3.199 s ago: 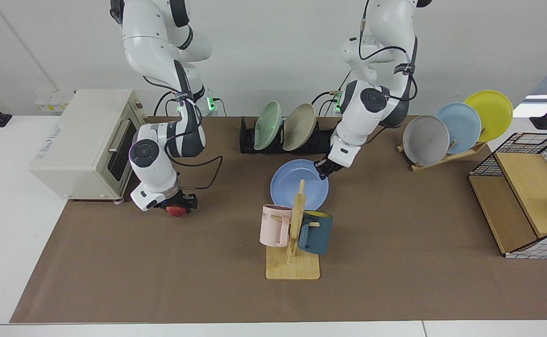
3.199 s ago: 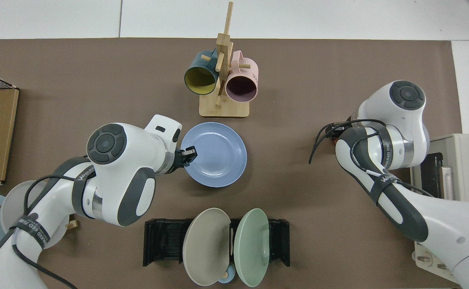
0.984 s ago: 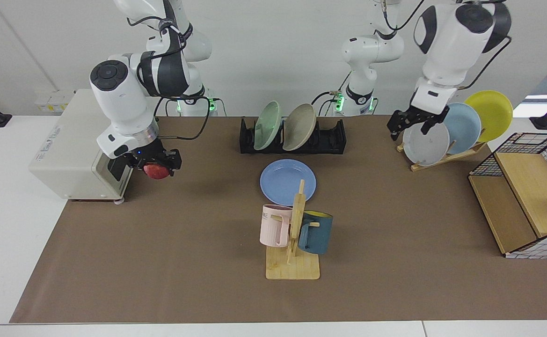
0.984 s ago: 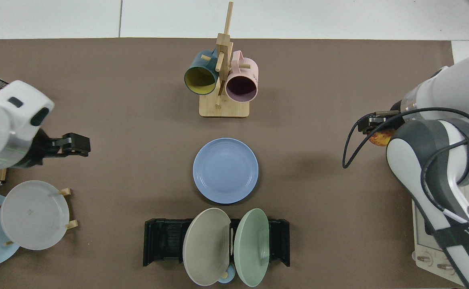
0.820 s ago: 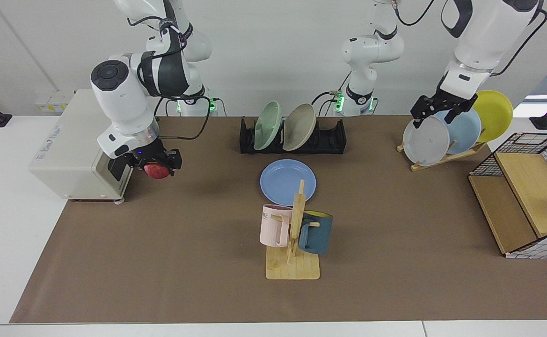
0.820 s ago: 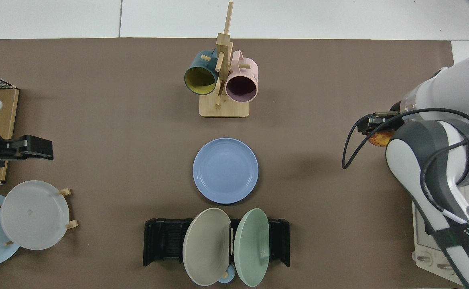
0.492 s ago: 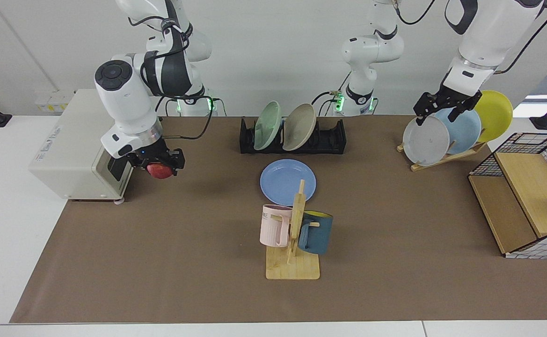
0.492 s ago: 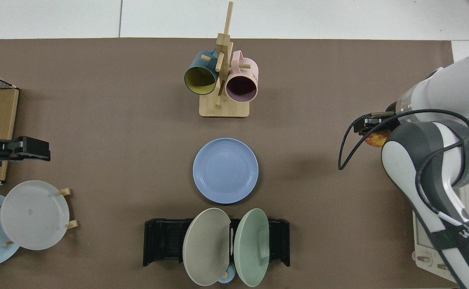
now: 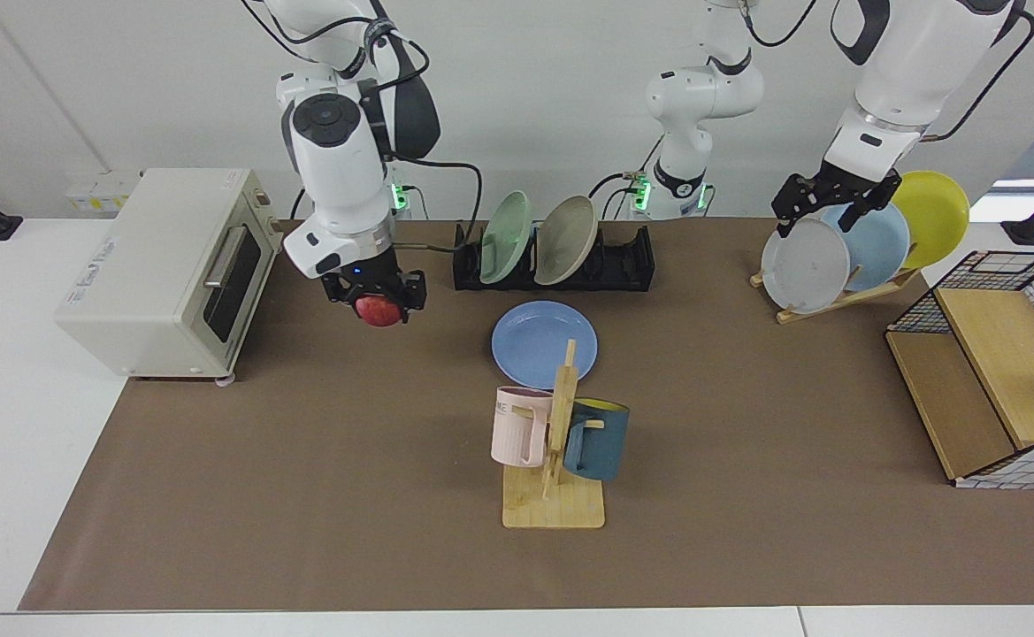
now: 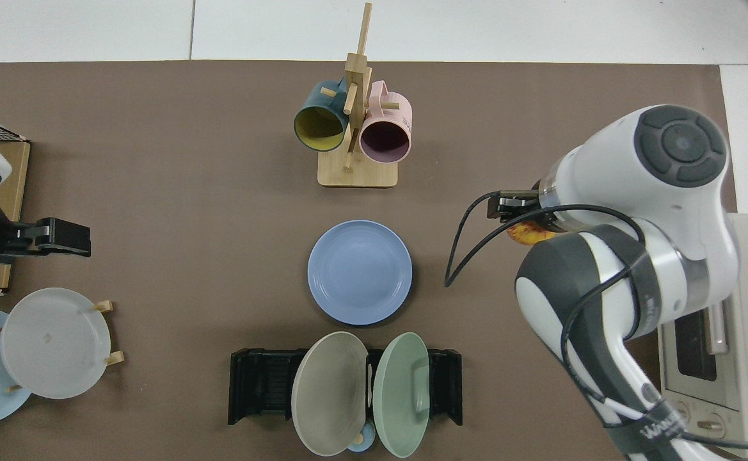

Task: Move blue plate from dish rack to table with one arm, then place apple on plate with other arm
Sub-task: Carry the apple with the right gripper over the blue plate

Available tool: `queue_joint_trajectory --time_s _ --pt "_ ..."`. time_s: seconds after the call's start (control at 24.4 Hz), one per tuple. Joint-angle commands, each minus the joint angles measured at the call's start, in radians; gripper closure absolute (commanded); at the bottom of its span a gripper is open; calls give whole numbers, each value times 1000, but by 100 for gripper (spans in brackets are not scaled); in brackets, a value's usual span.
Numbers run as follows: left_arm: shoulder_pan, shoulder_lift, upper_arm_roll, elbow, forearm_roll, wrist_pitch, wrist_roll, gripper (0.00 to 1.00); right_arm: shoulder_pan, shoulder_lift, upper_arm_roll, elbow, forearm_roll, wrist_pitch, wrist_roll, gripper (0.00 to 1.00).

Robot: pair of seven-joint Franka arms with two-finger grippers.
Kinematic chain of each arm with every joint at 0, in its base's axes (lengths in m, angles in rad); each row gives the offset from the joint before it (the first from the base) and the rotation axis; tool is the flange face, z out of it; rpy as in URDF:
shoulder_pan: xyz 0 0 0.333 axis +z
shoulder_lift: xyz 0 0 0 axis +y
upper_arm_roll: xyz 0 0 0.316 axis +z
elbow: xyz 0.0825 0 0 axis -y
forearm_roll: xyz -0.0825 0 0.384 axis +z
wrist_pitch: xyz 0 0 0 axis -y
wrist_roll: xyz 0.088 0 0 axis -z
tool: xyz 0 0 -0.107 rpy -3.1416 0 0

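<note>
Apple transfer in hand. Right claw clamps the apple above the tabletop, left of the blue plate lying flat. Left claw waits spread, empty, far right. Next: carry over plate, lower, release.

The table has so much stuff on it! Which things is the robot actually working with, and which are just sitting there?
In use:
blue plate, flat on the table
apple, held by the right gripper

Just sitting there:
black dish rack
toaster oven
mug stand
wooden plate stand
left gripper, waiting above it
</note>
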Motion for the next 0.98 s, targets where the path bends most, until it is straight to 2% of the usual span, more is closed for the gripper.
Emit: queue_joint_trajectory --time_s 0.0,0.16,0.37,0.62,0.94 --pt "2 4 10 20 3 -5 6 0 92 -20 -4 -13 16 20 126 100" --pt "7 1 17 20 2 -6 6 0 176 -10 -4 -14 22 25 164 100" --pt "7 1 14 20 2 -6 6 0 233 8 -4 -17 24 66 239 100" --pt "7 1 10 20 2 -6 6 0 271 66 -4 -33 56 183 316 100" --pt "7 -7 14 20 2 -8 6 0 369 192 -5 -43 39 306 434 100"
